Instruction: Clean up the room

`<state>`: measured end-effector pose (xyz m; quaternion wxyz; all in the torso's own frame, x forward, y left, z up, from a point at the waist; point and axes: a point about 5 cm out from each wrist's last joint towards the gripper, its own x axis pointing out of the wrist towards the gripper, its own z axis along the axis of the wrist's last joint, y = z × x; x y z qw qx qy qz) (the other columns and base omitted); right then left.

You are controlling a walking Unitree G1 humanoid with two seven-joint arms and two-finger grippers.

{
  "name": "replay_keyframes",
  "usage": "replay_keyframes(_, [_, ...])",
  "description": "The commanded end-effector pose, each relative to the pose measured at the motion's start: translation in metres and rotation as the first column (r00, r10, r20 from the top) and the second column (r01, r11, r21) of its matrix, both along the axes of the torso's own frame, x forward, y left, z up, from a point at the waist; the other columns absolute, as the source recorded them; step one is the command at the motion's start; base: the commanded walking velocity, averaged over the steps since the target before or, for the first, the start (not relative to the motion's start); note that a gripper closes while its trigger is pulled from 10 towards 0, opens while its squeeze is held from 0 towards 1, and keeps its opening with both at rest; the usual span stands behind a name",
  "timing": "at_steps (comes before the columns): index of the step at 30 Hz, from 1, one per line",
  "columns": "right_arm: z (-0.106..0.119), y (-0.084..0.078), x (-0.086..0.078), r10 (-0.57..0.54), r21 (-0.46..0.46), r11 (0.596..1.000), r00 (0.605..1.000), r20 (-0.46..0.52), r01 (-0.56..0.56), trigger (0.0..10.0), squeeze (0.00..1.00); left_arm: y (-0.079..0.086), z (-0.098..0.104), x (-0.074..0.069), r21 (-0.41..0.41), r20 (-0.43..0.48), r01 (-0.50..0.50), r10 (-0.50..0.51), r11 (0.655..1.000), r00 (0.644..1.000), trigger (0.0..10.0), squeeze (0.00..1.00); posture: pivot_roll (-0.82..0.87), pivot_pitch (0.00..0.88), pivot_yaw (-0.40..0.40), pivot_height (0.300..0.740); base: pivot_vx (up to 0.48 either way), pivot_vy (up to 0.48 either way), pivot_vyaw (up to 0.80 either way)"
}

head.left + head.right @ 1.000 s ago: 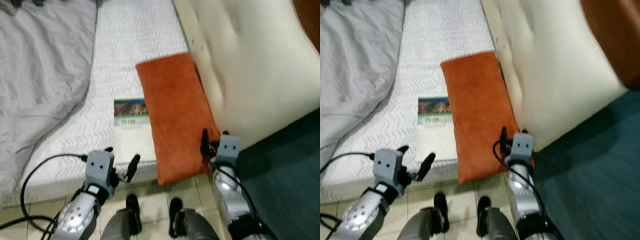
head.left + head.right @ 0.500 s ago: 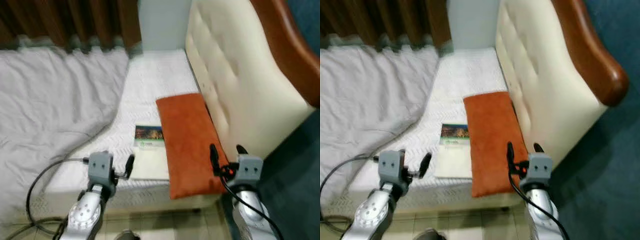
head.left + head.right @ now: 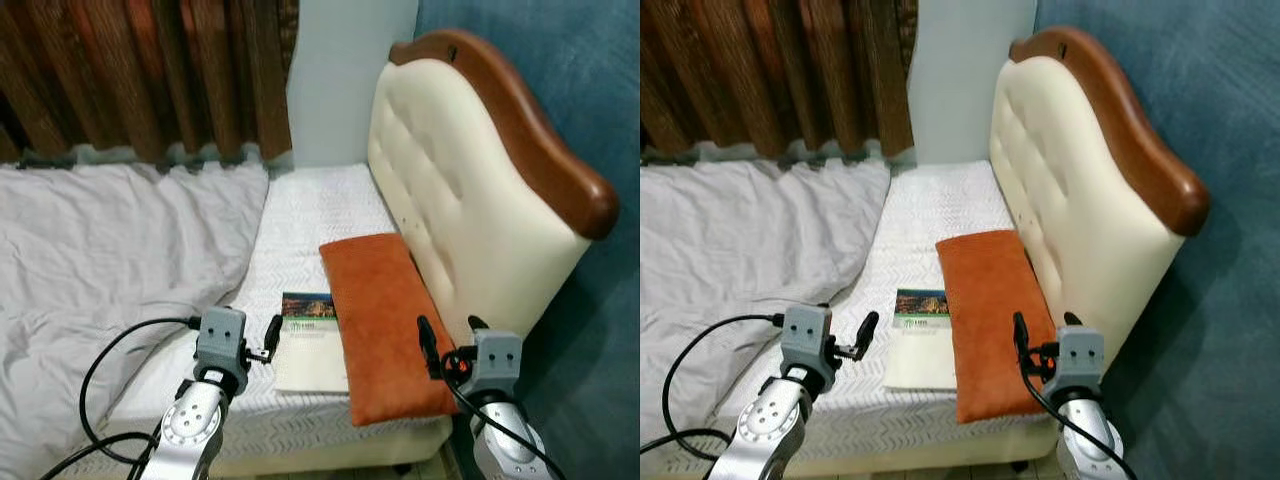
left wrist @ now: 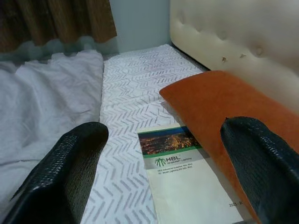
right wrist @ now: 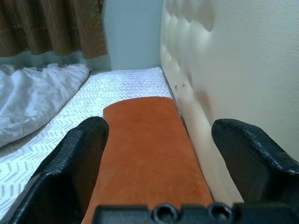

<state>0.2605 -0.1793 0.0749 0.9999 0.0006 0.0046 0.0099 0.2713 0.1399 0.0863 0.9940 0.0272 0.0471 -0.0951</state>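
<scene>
A bed with a white zigzag-patterned mattress cover stands against a cream tufted headboard with a curved brown wooden top. An orange pillow lies lengthwise on the mattress, its long side just beside the base of the headboard and its near end reaching the mattress edge. Touching the pillow's other long side lies a booklet, flat on the mattress, with a dark city photograph and a green band across its top and a pale lower part. A rumpled grey sheet covers the rest of the bed, well apart from the booklet. Brown curtains hang behind the bed beside a strip of pale wall, and a blue wall rises behind the headboard. The left end effector hovers near the mattress edge, released, its two black fingers spread wide with the booklet seen between them in the left wrist view. The right end effector hovers over the near end of the orange pillow, also released, fingers spread apart and grasping nothing. A black cable loops from the left arm over the sheet.
</scene>
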Motion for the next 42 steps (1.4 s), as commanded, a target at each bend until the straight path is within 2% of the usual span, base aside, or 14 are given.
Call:
replay_keyframes(1, [-0.007,-0.003,-0.003,-0.003,0.003,1.0,0.999,-0.039,0.003,10.0,0.0,0.0,-0.003,0.003,-0.005,-0.01,-0.011,0.011,1.0,1.0,10.0,0.0,-0.01,0.0,-0.022,0.74,0.454,0.0,0.73])
replay_keyframes(5, [-0.009,0.0,-0.002,0.013,0.001,1.0,0.999,-0.053,-0.013,10.0,0.0,-0.001,-0.005,0.007,0.011,-0.016,0.006,-0.006,1.0,1.0,10.0,0.0,0.0,0.0,-0.03,0.74,0.454,0.0,0.68])
replay_keyframes(9, [-0.011,0.001,-0.001,0.016,0.0,1.0,0.998,-0.064,-0.016,10.0,0.0,-0.003,-0.003,0.012,0.0,-0.029,0.045,-0.045,0.999,0.999,10.0,0.0,0.0,0.0,-0.033,0.74,0.478,0.0,0.0])
replay_keyframes(20, [-0.015,0.007,0.001,0.045,0.009,0.999,0.995,-0.087,-0.044,10.0,0.0,-0.014,0.003,0.035,0.048,-0.03,0.177,-0.176,0.983,0.984,10.0,0.0,-0.02,0.0,-0.019,0.74,0.48,0.0,-0.19])
replay_keyframes(25, [-0.016,0.007,0.0,0.045,-0.005,0.999,0.995,-0.088,-0.045,10.0,0.0,-0.006,0.002,0.043,0.043,-0.047,0.107,-0.105,0.993,0.993,10.0,0.0,-0.03,0.001,-0.01,0.74,0.192,0.0,-0.4])
replay_keyframes(29, [-0.015,0.006,-0.001,0.04,0.002,0.999,0.995,-0.089,-0.04,10.0,0.0,0.004,-0.006,0.053,0.036,-0.08,0.024,-0.021,0.999,0.997,10.0,0.0,-0.05,0.047,-0.014,0.74,0.0,0.0,0.0])
replay_keyframes(30, [-0.012,0.007,-0.009,0.046,0.002,0.999,0.995,-0.091,-0.046,10.0,0.0,-0.008,-0.02,0.056,0.0,-0.15,0.067,-0.066,0.998,0.986,10.0,0.0,-0.09,0.149,-0.023,0.74,0.0,0.0,0.0])
replay_keyframes(31, [-0.012,0.007,-0.009,0.046,0.002,0.999,0.995,-0.091,-0.046,10.0,0.0,-0.008,-0.02,0.056,0.0,-0.15,0.067,-0.066,0.998,0.986,10.0,0.0,-0.09,0.149,-0.023,0.74,0.0,0.0,0.0])
replay_keyframes(34, [-0.012,0.015,-0.024,0.07,0.004,0.998,0.991,-0.11,-0.07,10.0,0.0,-0.039,-0.043,0.049,0.025,-0.243,0.176,-0.165,0.984,0.956,10.0,0.0,-0.14,0.246,-0.028,0.74,0.0,0.0,0.0])
replay_keyframes(35, [-0.011,0.019,-0.03,0.087,0.0,0.996,0.989,-0.117,-0.088,10.0,0.0,-0.042,-0.049,0.047,0.026,-0.276,0.17,-0.156,0.985,0.949,10.0,0.0,-0.18,0.316,-0.032,0.74,0.0,0.0,0.0])
replay_keyframes(37, [-0.001,0.027,-0.048,0.119,-0.004,0.993,0.986,-0.118,-0.12,10.0,0.0,-0.043,-0.051,0.05,-0.001,-0.308,0.137,-0.131,0.991,0.942,10.0,0.0,-0.23,0.42,-0.033,0.74,0.0,0.0,0.0])
replay_keyframes(38, [-0.001,0.027,-0.048,0.119,-0.004,0.993,0.986,-0.118,-0.12,10.0,0.0,-0.043,-0.051,0.05,-0.001,-0.308,0.137,-0.131,0.991,0.942,10.0,0.0,-0.23,0.42,-0.033,0.74,0.0,0.0,0.0])
replay_keyframes(40, [0.005,0.029,-0.079,0.15,-0.011,0.988,0.977,-0.152,-0.153,10.0,0.0,-0.04,-0.044,0.061,0.023,-0.302,0.09,-0.079,0.996,0.95,10.0,0.0,-0.27,0.54,-0.049,0.74,0.0,0.0,0.0])
replay_keyframes(42, [0.011,0.029,-0.086,0.152,-0.013,0.988,0.977,-0.152,-0.156,10.0,0.0,-0.04,-0.041,0.063,0.026,-0.289,0.089,-0.078,0.996,0.954,10.0,0.0,-0.28,0.564,-0.05,0.74,0.0,0.0,0.0])
